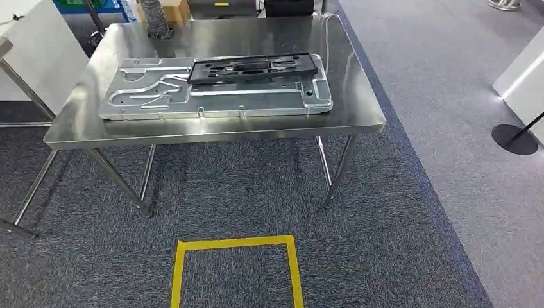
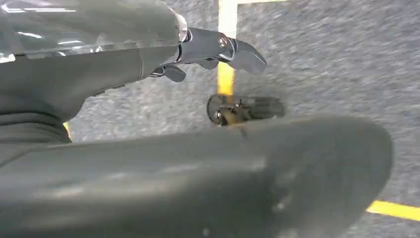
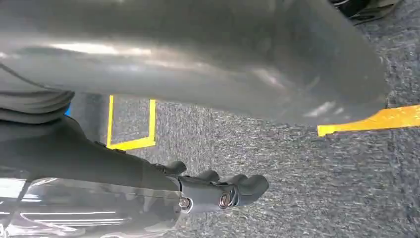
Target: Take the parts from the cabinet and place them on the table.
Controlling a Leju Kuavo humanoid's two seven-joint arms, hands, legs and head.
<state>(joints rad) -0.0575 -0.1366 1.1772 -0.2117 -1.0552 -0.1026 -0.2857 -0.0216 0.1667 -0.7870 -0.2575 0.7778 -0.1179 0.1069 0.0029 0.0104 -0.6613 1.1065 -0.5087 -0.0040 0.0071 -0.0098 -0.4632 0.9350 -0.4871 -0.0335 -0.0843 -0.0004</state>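
A large silver stamped metal plate (image 1: 215,96) lies flat on the steel table (image 1: 359,109). A black plastic frame part (image 1: 253,67) rests on the plate's far right half. My left hand (image 2: 163,59) hangs over the carpet beside my body; its dark fingers (image 2: 233,49) are stretched out and hold nothing. My right hand (image 3: 163,183) also hangs over the carpet, its fingers (image 3: 233,191) loosely extended with nothing in them.
A yellow tape square (image 1: 235,244) marks the carpet in front of the table. A white unit (image 1: 32,45) stands at the left, a white block (image 1: 523,77) and a black post base (image 1: 515,138) at the right. A ribbed hose (image 1: 154,16) and a cardboard box (image 1: 173,9) sit at the table's far edge.
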